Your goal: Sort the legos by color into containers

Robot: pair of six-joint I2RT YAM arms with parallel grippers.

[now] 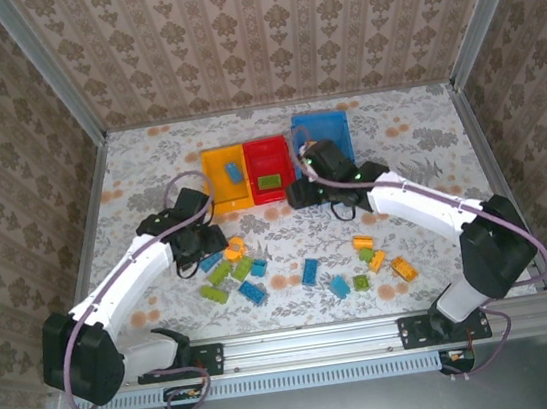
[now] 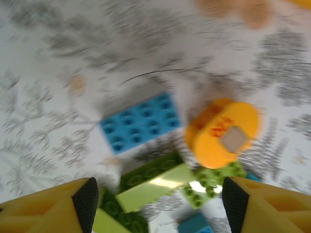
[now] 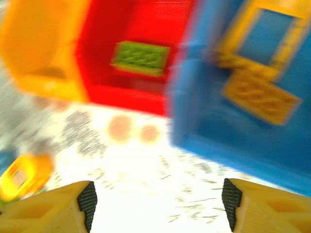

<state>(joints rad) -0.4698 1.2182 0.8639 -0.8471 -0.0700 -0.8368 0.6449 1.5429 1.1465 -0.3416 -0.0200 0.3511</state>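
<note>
The tabletop (image 1: 417,145) carries three containers in a row at the far side: the large blue container (image 1: 343,120), then the red container (image 1: 281,148) and the yellow container (image 1: 215,162), which touch each other. The blue one holds an orange frame (image 3: 269,34) and an orange brick (image 3: 260,97). The red one holds a green brick (image 3: 141,58), and the yellow one a blue brick (image 1: 234,172). So I judge that each colour already has its place.

The right claw (image 3: 159,196) hangs over bare tabletop just in front of the containers. Its jaws are wide apart and nothing is between them. The left claw (image 2: 159,196) is also spread open and empty, low above the left group of legos (image 1: 232,270). A second group (image 1: 372,262) lies near the right arm.

Under the left claw lies a blue brick (image 2: 141,121), flat and with free long sides. Just beside it is a round orange piece (image 2: 222,131). The green bricks (image 2: 150,187) lie crowded together.

I think the step in hand is a pick by the left claw. The blue brick seems the easiest choice. The claw should come down straight and close across the narrow width. It should keep away from the orange piece, so that nothing is pushed.
</note>
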